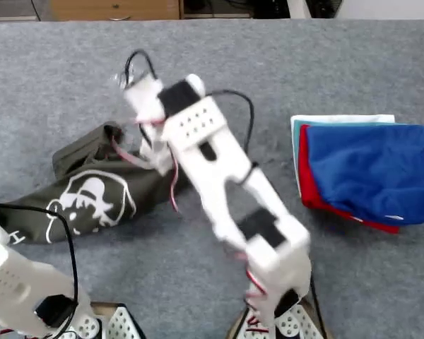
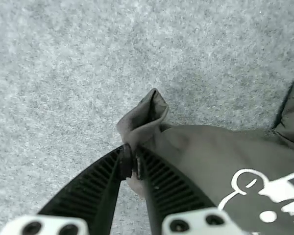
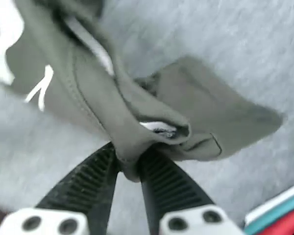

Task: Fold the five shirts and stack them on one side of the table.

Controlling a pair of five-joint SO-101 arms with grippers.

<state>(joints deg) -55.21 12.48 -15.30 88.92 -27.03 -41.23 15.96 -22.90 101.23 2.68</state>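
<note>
Last shirt gripped, four apparently stacked

The crumpled olive-green cotton shirt [image 1: 92, 198] with a white cartoon print lies centre-left in the high view on the grey felt table [image 1: 339, 70]. The left gripper [image 2: 131, 159] pinches a corner, the right gripper [image 3: 130, 164] a bunched edge. A folded pile [image 1: 367, 169] (blue over red, teal, white) sits at right; this one is yet to be folded and stacked.

The right arm [image 1: 226, 183] reaches from its base far across the table, wrist bent down; the right gripper [image 3: 130, 164] pinches a fold of the olive shirt [image 3: 196, 98]; the left arm [image 1: 18, 286] sits low; the left gripper [image 2: 131, 164] clamps the shirt's edge.
</note>
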